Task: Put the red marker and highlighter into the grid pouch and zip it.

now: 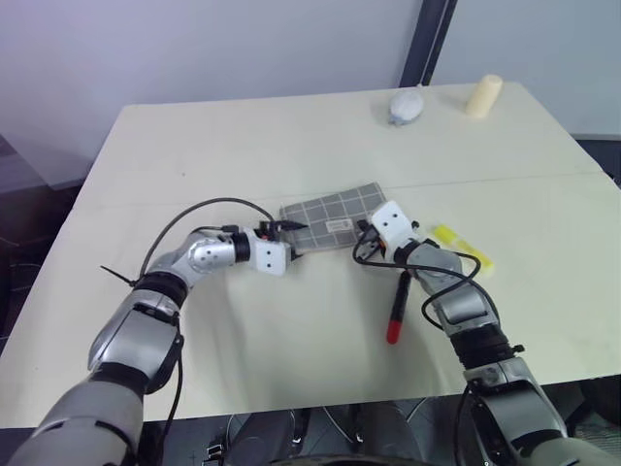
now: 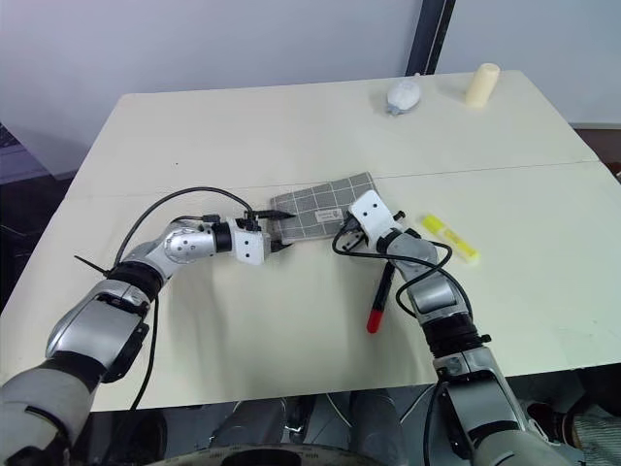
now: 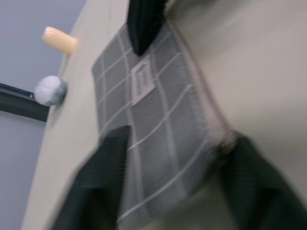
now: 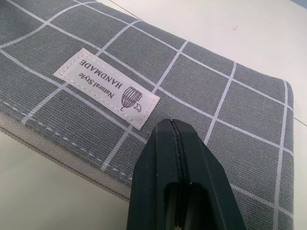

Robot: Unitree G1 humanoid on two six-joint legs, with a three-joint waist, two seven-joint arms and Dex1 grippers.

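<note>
The grid pouch (image 1: 335, 218) lies flat in the middle of the table, label up. My left gripper (image 1: 291, 231) is at its left end, open, with that end of the pouch (image 3: 158, 124) between its two fingers. My right gripper (image 4: 178, 125) is shut with nothing in it, its tip on the pouch (image 4: 96, 43) just beside the white label. The red marker (image 1: 397, 311) lies on the table under my right forearm, nearer the front edge. To the right of the pouch lies the yellow highlighter (image 1: 462, 247).
A grey-white rounded object (image 1: 407, 105) and a cream cylinder (image 1: 483, 95) sit at the table's far right edge. A seam crosses the table (image 1: 194, 320) behind the pouch. Bare tabletop stretches left and front.
</note>
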